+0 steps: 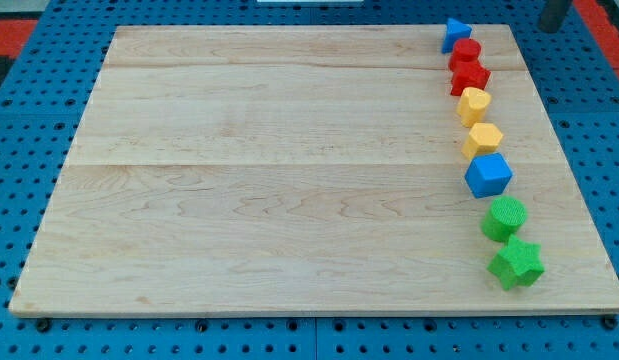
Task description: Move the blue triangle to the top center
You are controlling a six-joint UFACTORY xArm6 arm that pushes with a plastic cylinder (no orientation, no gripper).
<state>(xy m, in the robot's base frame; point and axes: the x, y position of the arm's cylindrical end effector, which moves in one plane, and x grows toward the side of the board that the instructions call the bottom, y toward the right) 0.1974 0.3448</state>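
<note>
My tip (555, 27), a bare rod tool with nothing clamped, is hovering right of the blue triangle (455, 35), lining up a leftward push across the desk (269, 180).

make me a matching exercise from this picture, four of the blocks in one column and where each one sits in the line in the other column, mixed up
Column one:
1. blue triangle
2. blue cube
3. green star
4. yellow hexagon

Column two:
A. at the view's bottom end of the line
B. at the view's top end of the line, by the board's top edge
C. just above the blue cube
D. between the yellow hexagon and the green cylinder

Pairs: 1-B, 2-D, 3-A, 4-C.

My tip does not show clearly; only a dark rod sits at the view's top right.
</note>
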